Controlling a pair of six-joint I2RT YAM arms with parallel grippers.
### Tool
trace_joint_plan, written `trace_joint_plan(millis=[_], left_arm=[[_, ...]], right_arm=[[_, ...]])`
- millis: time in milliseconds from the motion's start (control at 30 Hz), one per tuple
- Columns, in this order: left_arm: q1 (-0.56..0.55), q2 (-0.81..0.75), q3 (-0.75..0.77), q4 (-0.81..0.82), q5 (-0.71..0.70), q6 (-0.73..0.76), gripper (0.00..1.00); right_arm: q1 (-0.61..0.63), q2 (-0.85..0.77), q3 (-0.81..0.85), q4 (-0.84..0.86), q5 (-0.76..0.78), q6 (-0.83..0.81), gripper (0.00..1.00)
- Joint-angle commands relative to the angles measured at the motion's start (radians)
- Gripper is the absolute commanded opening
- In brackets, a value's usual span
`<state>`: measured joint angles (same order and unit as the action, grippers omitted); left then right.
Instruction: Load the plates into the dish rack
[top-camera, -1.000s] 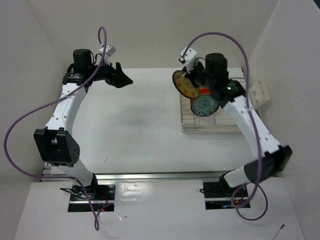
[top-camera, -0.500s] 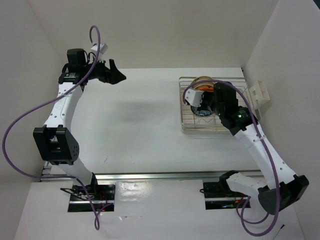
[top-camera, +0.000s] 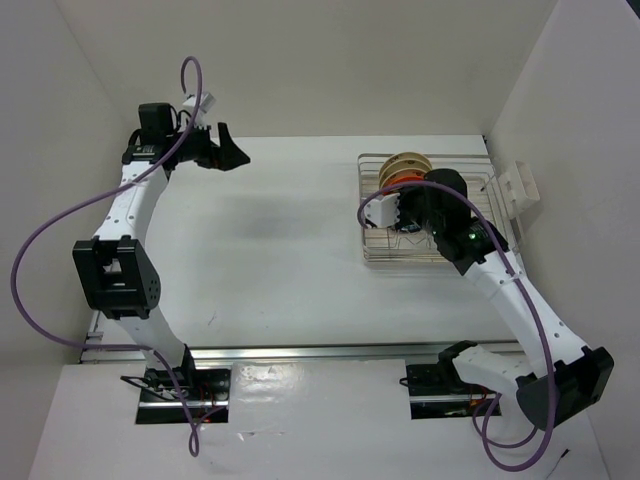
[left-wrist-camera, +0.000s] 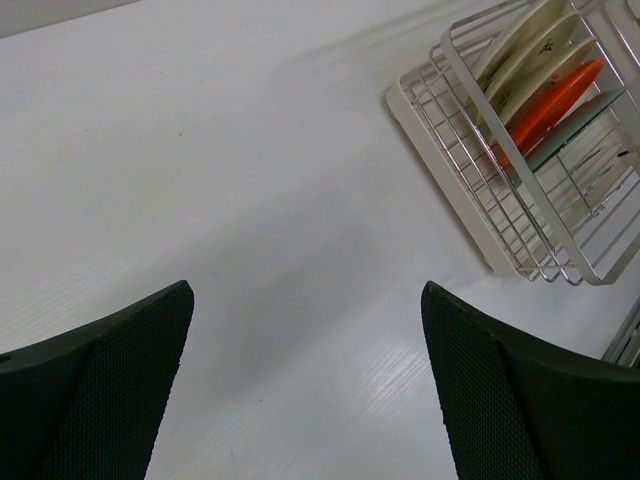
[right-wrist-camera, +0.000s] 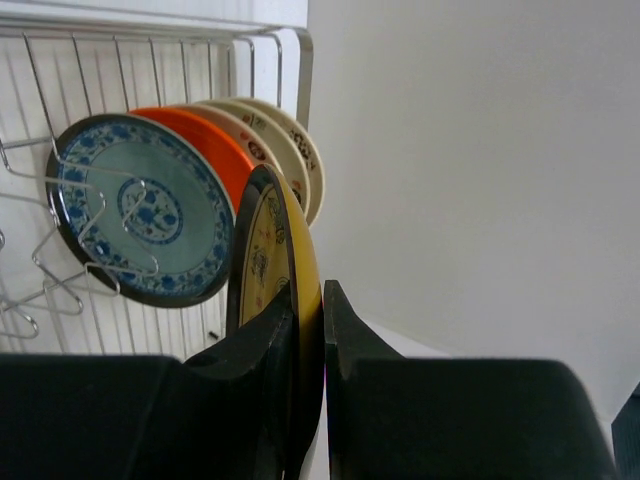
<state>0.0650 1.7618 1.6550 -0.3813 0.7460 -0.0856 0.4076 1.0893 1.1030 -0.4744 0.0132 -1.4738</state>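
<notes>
At the far right of the bench, the dish rack stands close to the side wall. Plates stand on edge in a row at its far end. From the back of the row forward, they are the cream plates, one orange plate and one blue patterned plate. Each plate leans slightly and overlaps the next. Bent wire dividers cross in front of the blue patterned plate.

The right hand is positioned over the rack, its arm reaching in from the near right. Its fingers are closed on the rim of the yellow plate, one finger against each face. This plate is held on edge, upright, close to the blue patterned and orange plates. Whether its rim is seated in a divider cannot be determined, because the hand blocks that area.

The left hand hovers above the far left of the bench, well apart from the rack. Its fingers are spread wide and hold nothing. Bare bench surface shows between them.
</notes>
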Motion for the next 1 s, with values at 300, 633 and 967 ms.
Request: trace_joint_plan(millis=[300,633,967], left_arm=[[0.055,0.01,-0.015,0.028,0.044,-0.009,1.0],[0.055,0.028,-0.015,0.018,0.055,0.0,1.0],[0.055,0.028,-0.015,0.018,0.064,0.0,1.0]], right_arm=[[-0.001,-0.009,-0.078,0.011,-0.159,0.052,0.0],[-0.001,0.023,-0.141,0.092,-0.128,0.061,0.0],[-0.001,0.041,-0.097,0.103,-0.11,0.041,0.0]])
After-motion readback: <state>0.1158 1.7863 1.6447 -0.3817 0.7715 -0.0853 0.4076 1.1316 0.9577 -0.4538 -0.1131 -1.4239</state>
